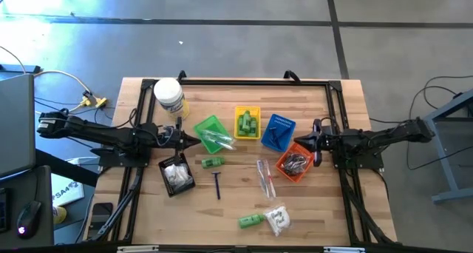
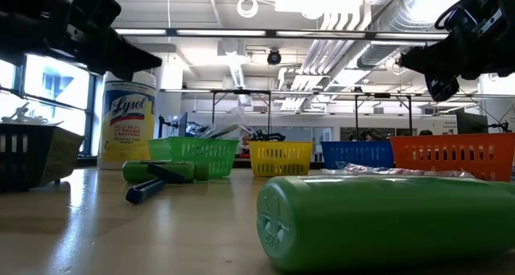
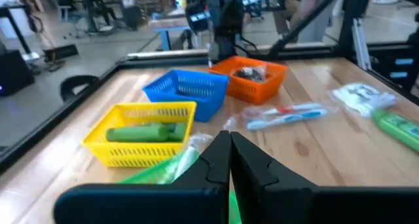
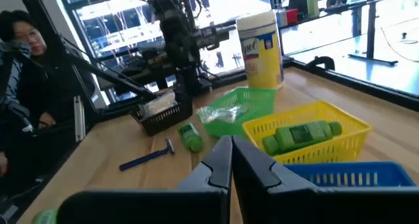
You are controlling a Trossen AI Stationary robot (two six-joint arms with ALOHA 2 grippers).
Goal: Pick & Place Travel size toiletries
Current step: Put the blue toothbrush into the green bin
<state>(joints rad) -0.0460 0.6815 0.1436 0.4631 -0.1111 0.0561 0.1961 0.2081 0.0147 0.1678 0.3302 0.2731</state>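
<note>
Loose on the table lie a green bottle (image 1: 212, 162), a dark blue razor (image 1: 217, 184), clear-wrapped sticks (image 1: 264, 177), a second green bottle (image 1: 250, 221) and a white sachet (image 1: 277, 220). Green bottles (image 4: 301, 135) lie in the yellow basket (image 1: 247, 122), white sachets in the black basket (image 1: 177, 175), and dark pouches in the orange basket (image 1: 294, 164). My left gripper (image 1: 194, 140) hovers shut and empty at the green basket's (image 1: 213, 134) left edge; its shut gripper (image 3: 230, 145) also shows in the left wrist view. My right gripper (image 1: 299, 142) hangs shut and empty between the blue basket (image 1: 277, 132) and the orange one; its shut gripper (image 4: 231, 152) also shows in the right wrist view.
A big white jar with a yellow label (image 1: 168, 96) stands at the far left. The five baskets sit in a row across the table's middle. A black frame (image 1: 251, 83) runs around the table top. A person (image 4: 19, 54) sits beyond the table's left side.
</note>
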